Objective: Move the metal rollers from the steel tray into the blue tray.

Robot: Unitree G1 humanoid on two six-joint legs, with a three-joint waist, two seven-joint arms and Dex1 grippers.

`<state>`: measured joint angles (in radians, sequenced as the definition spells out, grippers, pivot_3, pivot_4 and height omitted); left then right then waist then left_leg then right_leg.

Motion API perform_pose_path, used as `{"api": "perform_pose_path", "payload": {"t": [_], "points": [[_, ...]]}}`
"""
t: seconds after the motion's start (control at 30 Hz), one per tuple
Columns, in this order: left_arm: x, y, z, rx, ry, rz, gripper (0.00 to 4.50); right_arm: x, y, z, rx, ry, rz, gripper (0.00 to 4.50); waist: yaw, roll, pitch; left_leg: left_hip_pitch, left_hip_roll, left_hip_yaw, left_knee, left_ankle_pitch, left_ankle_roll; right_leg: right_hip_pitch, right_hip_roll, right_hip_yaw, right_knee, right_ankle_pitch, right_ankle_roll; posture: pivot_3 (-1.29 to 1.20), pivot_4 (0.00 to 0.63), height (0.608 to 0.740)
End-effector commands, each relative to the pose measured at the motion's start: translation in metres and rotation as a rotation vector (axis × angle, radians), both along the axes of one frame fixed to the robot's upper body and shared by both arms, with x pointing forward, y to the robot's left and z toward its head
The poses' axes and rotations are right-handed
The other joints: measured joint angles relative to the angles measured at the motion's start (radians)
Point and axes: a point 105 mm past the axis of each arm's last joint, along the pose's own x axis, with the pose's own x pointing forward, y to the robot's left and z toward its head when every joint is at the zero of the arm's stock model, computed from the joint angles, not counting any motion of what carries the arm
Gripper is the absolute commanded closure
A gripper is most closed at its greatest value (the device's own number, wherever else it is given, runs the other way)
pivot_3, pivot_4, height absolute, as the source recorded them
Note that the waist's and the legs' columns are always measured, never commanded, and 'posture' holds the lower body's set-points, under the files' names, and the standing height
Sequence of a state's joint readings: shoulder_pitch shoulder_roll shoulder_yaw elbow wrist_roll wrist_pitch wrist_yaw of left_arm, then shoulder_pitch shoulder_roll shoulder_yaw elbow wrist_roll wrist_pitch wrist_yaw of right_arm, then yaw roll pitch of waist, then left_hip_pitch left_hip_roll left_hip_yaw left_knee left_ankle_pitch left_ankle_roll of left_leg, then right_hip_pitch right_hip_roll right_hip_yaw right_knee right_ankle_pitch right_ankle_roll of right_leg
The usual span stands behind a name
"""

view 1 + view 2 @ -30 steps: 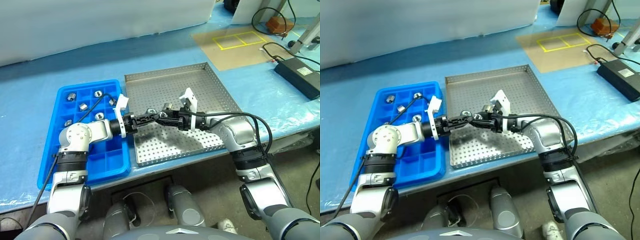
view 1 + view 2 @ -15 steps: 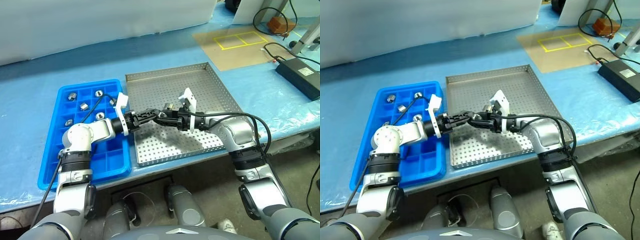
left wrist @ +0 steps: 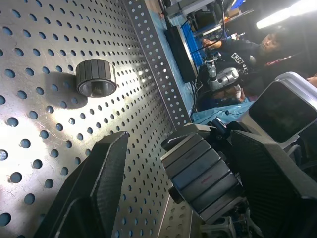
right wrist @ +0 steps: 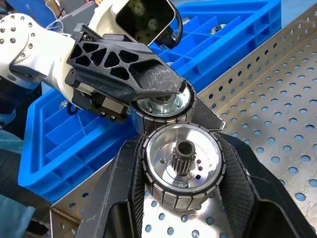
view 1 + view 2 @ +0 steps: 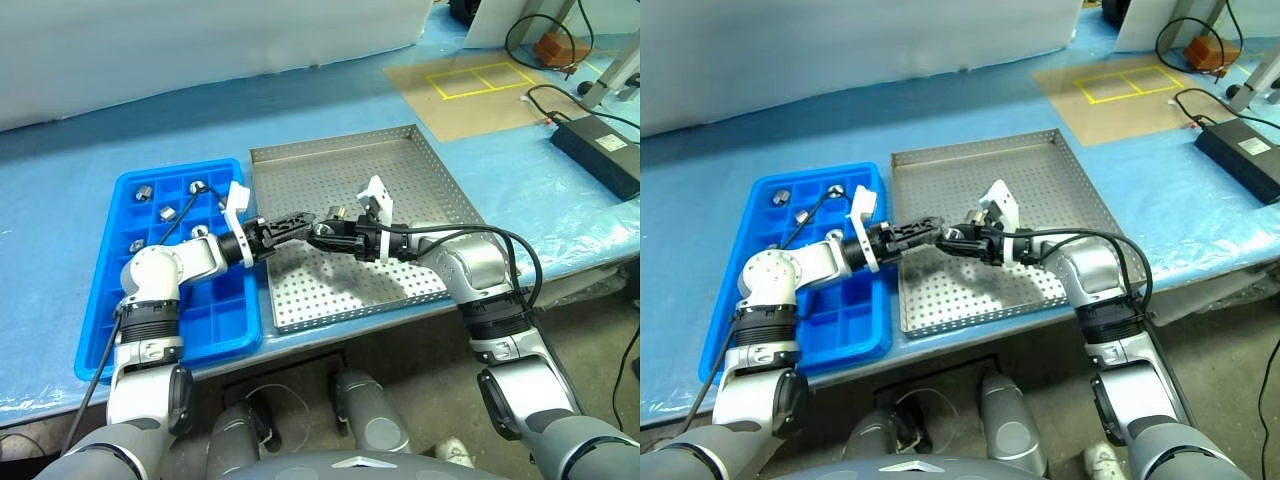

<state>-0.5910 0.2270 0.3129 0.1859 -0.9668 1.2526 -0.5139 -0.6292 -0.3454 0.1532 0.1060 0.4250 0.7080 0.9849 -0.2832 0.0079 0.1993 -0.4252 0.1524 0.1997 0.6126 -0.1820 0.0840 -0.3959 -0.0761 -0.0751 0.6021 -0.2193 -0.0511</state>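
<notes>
Between the fingers of the right hand [image 4: 181,183] a metal roller [image 4: 181,166] is gripped above the steel tray [image 5: 420,165]. Its far end is met by the left hand [image 5: 300,218], whose fingers are spread around it. At 9 o'clock, the blue tray [image 5: 120,330] holds other rollers [image 5: 167,212]. One roller [image 3: 96,77] is seen on the tray floor.

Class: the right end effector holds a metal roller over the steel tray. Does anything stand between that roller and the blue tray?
Only the left end effector, reaching in from the side of the blue tray, its open fingers flanking the metal roller held by the right end effector. Nothing else visible blocks the way.
</notes>
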Motion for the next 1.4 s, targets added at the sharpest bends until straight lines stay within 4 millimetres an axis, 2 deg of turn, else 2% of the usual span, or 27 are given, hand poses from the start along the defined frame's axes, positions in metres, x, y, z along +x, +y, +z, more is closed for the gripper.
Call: {"api": "perform_pose_path", "payload": {"t": [0.03,0.1,0.2,0.33,0.57,0.77,0.87,0.93,1.0,1.07,1.13,1.23,1.4], "points": [[-0.002,-0.005,0.006,0.004,-0.027,-0.021,1.03,-0.004,0.006,0.011,0.023,-0.046,0.033,2.86,0.000,0.000,0.000,0.000,0.000,0.000,0.000,0.000,0.000,0.000,0.000,0.000,0.000,0.000,0.000,-0.66,0.150,0.740],[-0.002,-0.005,0.004,0.013,-0.024,-0.023,1.03,-0.004,0.006,0.011,0.023,-0.046,0.032,2.86,0.000,0.000,0.000,0.000,0.000,0.000,0.000,0.000,0.000,0.000,0.000,0.000,0.000,0.000,0.000,-0.67,0.150,0.740],[0.001,-0.003,-0.001,0.031,-0.010,-0.005,1.57,-0.004,0.005,0.010,0.022,-0.046,0.031,2.86,0.000,0.000,0.000,0.000,0.000,0.000,0.000,0.000,0.000,0.000,0.000,0.000,0.000,0.000,0.000,-0.67,0.150,0.740],[0.003,-0.002,-0.002,0.040,-0.004,0.007,2.82,-0.004,0.005,0.010,0.020,-0.046,0.027,2.86,0.000,0.000,0.000,0.000,0.000,0.000,0.000,0.000,0.000,0.000,0.000,0.000,0.000,0.000,0.000,-0.67,0.150,0.740],[0.009,0.003,0.003,0.018,-0.015,0.043,2.82,-0.003,0.006,0.009,0.019,-0.045,0.026,2.86,-0.001,0.000,0.000,0.000,0.000,0.000,0.000,0.000,0.000,-0.001,0.000,0.000,0.000,0.000,0.000,-0.67,0.150,0.740],[0.012,0.011,0.039,-0.082,-0.120,0.067,2.86,-0.003,0.005,0.009,0.017,-0.047,0.026,2.86,0.000,0.000,0.000,-0.001,0.000,0.000,0.000,0.000,0.000,-0.001,0.000,0.000,0.000,0.000,0.000,-0.66,0.150,0.740],[0.009,0.013,0.048,-0.066,-0.167,0.063,2.86,-0.002,0.005,0.009,0.017,-0.048,0.025,2.86,0.000,0.000,0.000,-0.001,0.000,0.000,0.000,0.000,0.000,-0.002,0.000,0.000,0.000,0.000,0.000,-0.66,0.150,0.740],[0.012,0.023,0.056,-0.060,-0.203,0.095,2.86,-0.002,0.005,0.009,0.017,-0.046,0.026,2.86,-0.001,0.000,0.000,-0.001,0.000,0.000,0.000,0.000,0.000,-0.002,0.000,0.000,0.000,0.000,0.000,-0.66,0.150,0.740],[0.013,0.031,0.067,-0.020,-0.316,0.156,2.86,-0.002,0.007,0.012,0.045,-0.012,0.021,2.86,0.000,0.000,0.001,-0.002,0.000,0.000,-0.001,0.000,0.000,-0.002,0.000,0.000,0.000,0.000,0.000,-0.66,0.150,0.740],[0.013,0.035,0.075,0.046,-0.482,0.239,2.86,-0.001,0.010,0.024,0.117,0.038,0.025,2.86,-0.001,0.000,0.002,-0.003,0.000,0.000,-0.001,0.000,0.000,-0.004,0.000,0.000,0.000,0.000,0.000,-0.66,0.150,0.740],[0.006,0.030,0.074,0.124,-0.607,0.252,2.86,0.000,0.011,0.033,0.148,0.045,0.031,2.86,-0.001,0.000,0.002,-0.004,0.000,0.000,-0.001,0.000,0.001,-0.004,0.000,0.000,-0.001,0.000,0.000,-0.66,0.150,0.740],[-0.006,0.020,0.068,0.144,-0.626,0.172,2.86,0.003,0.011,0.032,0.156,0.095,0.017,2.86,-0.001,0.000,0.002,-0.003,0.001,0.000,-0.002,0.000,0.001,-0.004,0.000,0.000,-0.001,0.000,0.000,-0.65,0.150,0.740],[0.000,0.029,0.072,0.150,-0.664,0.232,2.86,-0.002,0.009,0.037,0.202,0.185,0.055,2.86,0.008,0.000,0.002,-0.004,0.000,0.000,-0.002,0.001,0.000,-0.004,0.000,0.000,0.000,0.000,0.000,-0.64,0.150,0.740]]}}
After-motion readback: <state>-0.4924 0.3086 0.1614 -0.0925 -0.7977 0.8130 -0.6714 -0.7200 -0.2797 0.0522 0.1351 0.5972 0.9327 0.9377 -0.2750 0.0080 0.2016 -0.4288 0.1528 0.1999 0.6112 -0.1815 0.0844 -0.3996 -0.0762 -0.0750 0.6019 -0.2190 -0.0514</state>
